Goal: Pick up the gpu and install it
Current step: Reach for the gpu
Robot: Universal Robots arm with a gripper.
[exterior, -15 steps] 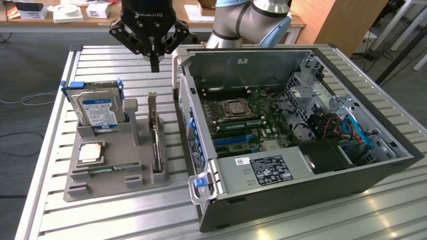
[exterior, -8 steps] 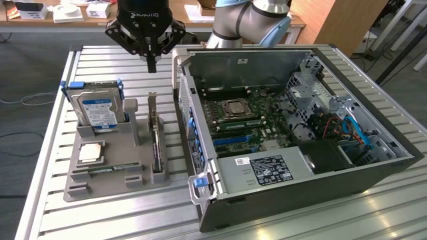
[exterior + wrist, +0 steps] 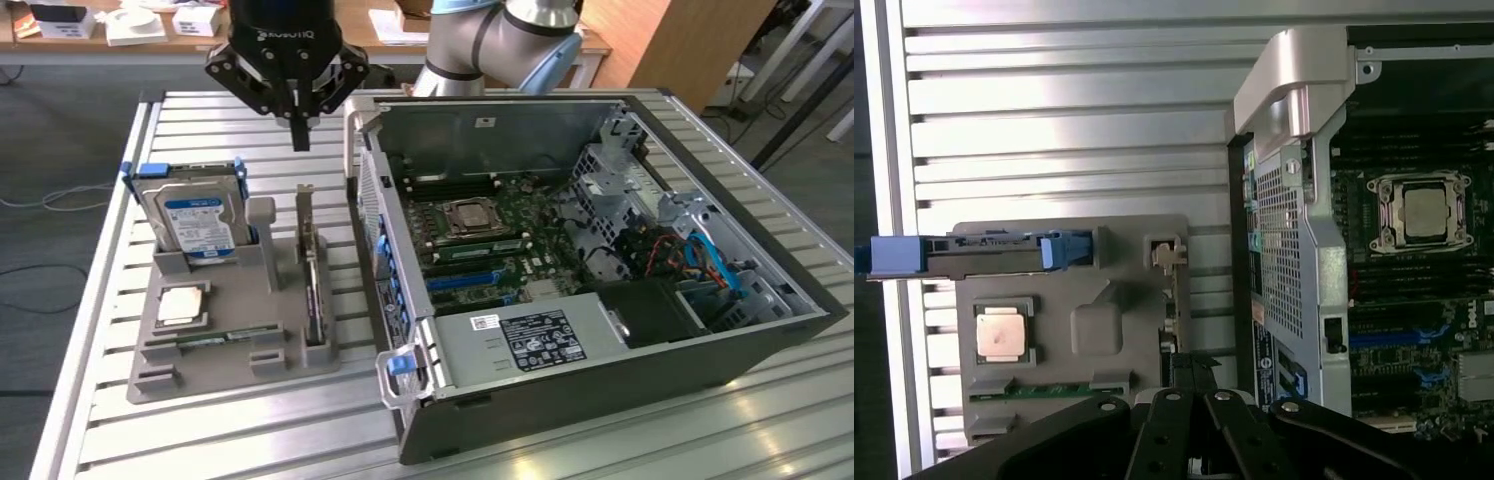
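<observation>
The gpu [image 3: 311, 272] stands on edge in a slot of the grey holder [image 3: 200, 375], on the side nearest the computer case; it is a thin green board with a silver bracket at its far end. In the wrist view the gpu [image 3: 1172, 300] appears edge-on, a narrow strip with its bracket by the holder's corner. My gripper [image 3: 300, 138] hangs above the holder's far end, clear of the card, its fingers pressed together with nothing between them. Seen from the wrist, the gripper [image 3: 1194, 372] is shut over the card's edge.
An open computer case [image 3: 747, 345] lies at the exterior view's right, its motherboard [image 3: 487, 245] exposed. The holder also carries a hard drive [image 3: 196, 215], a CPU [image 3: 180, 305] and a RAM stick [image 3: 214, 340]. Everything rests on a slatted metal table [image 3: 200, 440].
</observation>
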